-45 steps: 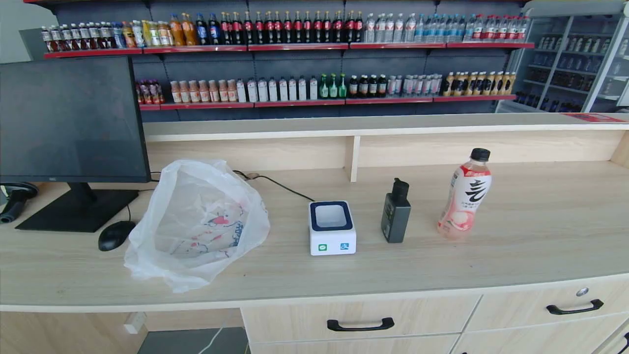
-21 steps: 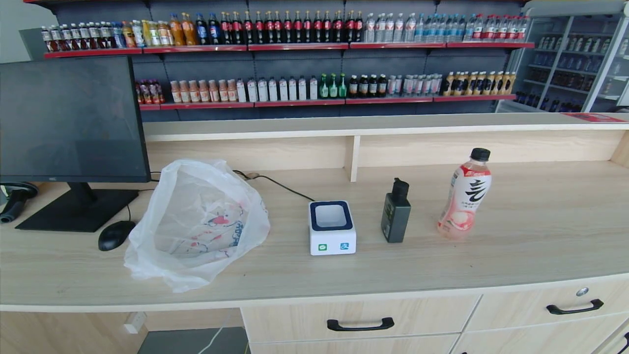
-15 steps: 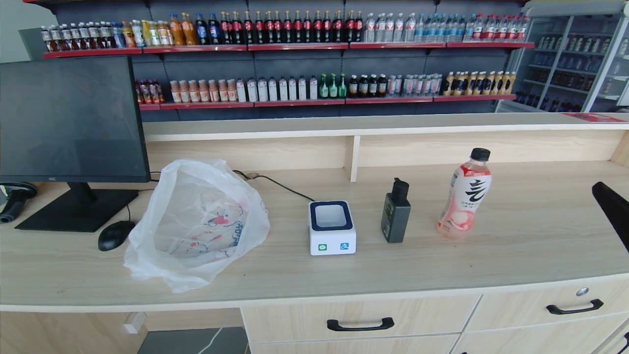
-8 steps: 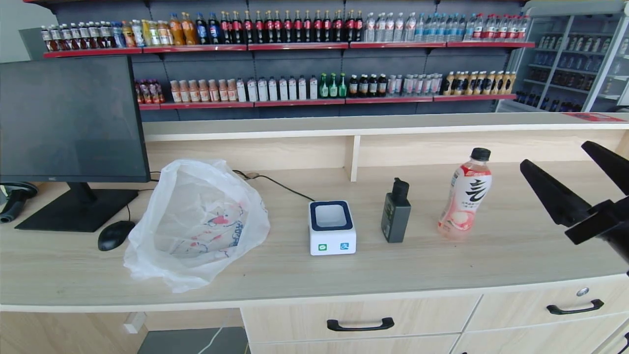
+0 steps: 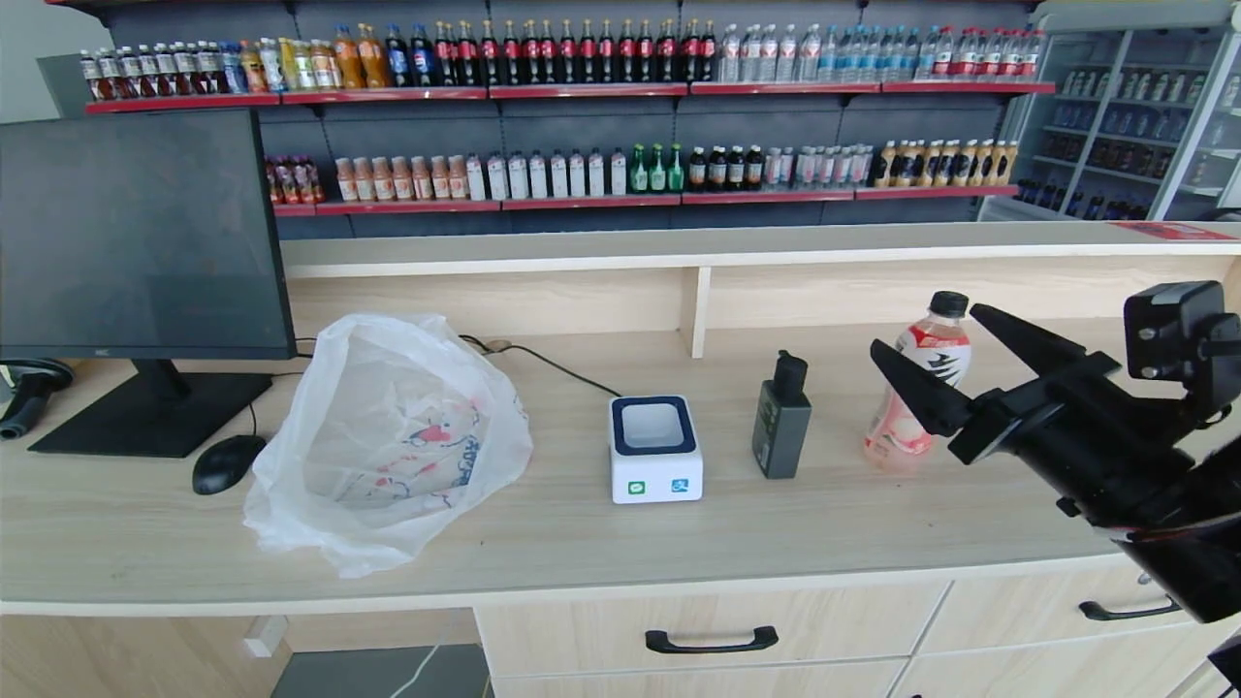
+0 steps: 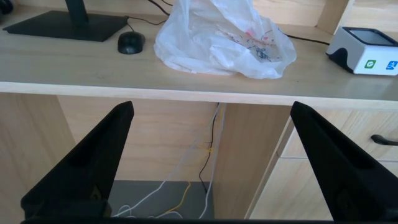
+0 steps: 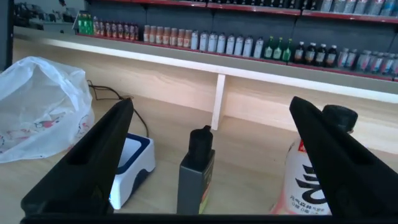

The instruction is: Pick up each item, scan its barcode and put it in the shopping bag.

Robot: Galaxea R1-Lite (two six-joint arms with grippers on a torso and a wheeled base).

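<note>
A pink drink bottle [image 5: 897, 431] with a black cap stands at the right of the wooden counter [image 5: 582, 528]. Left of it are a dark pump bottle [image 5: 780, 422] and a white barcode scanner box [image 5: 654, 448]. A translucent shopping bag [image 5: 388, 441] sits open further left. My right gripper [image 5: 923, 330] hovers open just right of the pink bottle, one finger crossing in front of it. In the right wrist view, the right gripper [image 7: 211, 102] faces the dark bottle [image 7: 196, 171] and pink bottle [image 7: 305, 180]. My left gripper [image 6: 211, 106] is open below the counter's front edge, with the bag [image 6: 224, 37] above.
A monitor [image 5: 141, 233] on a black stand, a mouse [image 5: 228, 463] and a hand-held scanner [image 5: 29, 393] fill the counter's left end. A raised shelf with a divider [image 5: 693, 310] backs the counter. Drawers with black handles [image 5: 711, 640] lie below the edge.
My right arm has come in from the right edge and moved left, up to the pink bottle, with its gripper open. Bottles, scanner and bag have not moved.
</note>
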